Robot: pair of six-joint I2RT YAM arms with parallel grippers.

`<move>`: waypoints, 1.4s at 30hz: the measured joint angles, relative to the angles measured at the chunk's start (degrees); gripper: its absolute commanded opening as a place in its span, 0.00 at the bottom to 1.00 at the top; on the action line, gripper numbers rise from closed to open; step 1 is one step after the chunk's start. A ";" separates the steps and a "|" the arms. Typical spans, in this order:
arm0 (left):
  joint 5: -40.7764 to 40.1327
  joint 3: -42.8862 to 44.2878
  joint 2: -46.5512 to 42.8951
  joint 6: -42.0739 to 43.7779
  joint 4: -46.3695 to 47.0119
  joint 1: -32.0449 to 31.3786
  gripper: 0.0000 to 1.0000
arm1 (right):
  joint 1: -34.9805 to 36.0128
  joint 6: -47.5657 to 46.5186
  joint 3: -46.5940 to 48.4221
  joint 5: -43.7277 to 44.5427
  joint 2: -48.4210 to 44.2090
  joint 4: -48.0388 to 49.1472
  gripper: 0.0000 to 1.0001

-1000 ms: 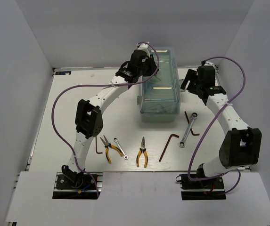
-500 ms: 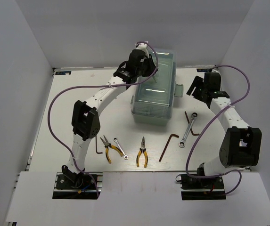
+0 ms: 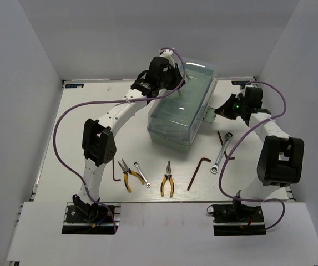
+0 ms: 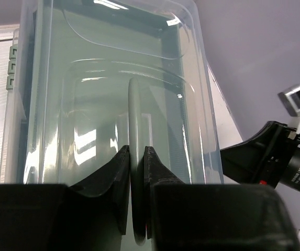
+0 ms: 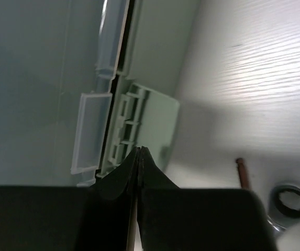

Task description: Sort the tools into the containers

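The toolbox [image 3: 180, 113], pale green with a clear lid [image 4: 113, 78], stands askew at the back of the table. My left gripper [image 3: 168, 78] is over its top, shut on the lid's pale green handle [image 4: 137, 120]. My right gripper [image 3: 224, 109] is shut with nothing between its fingers, its tips at the side latch [image 5: 139, 125], which sticks out. On the table lie two yellow-handled pliers [image 3: 128, 175] [image 3: 167, 180], a small wrench [image 3: 142, 174], a longer wrench [image 3: 222, 151] and three hex keys [image 3: 114, 172] [image 3: 198, 172] [image 3: 223, 142].
White walls close in the table on the left, right and back. The tools lie in a row across the near half, between the two arm bases. A hex key's end [image 5: 242, 172] and the wrench's ring [image 5: 287, 201] lie just right of my right fingertips.
The toolbox has swung left and turned askew under my left gripper's hold. Its side latch still sticks out. My right gripper has shut and come in to the latch.
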 measured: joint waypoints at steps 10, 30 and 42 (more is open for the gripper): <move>0.74 0.07 -0.22 0.00 -0.04 0.48 0.00 | 0.37 4.13 1.77 -11.39 7.78 4.24 0.00; 0.17 -0.59 -2.27 0.37 0.31 1.99 0.00 | 0.39 10.78 2.01 -20.90 9.29 13.66 0.00; 0.20 -4.22 -5.01 0.50 2.05 2.27 0.65 | 0.39 16.28 1.49 -24.52 9.20 19.98 0.00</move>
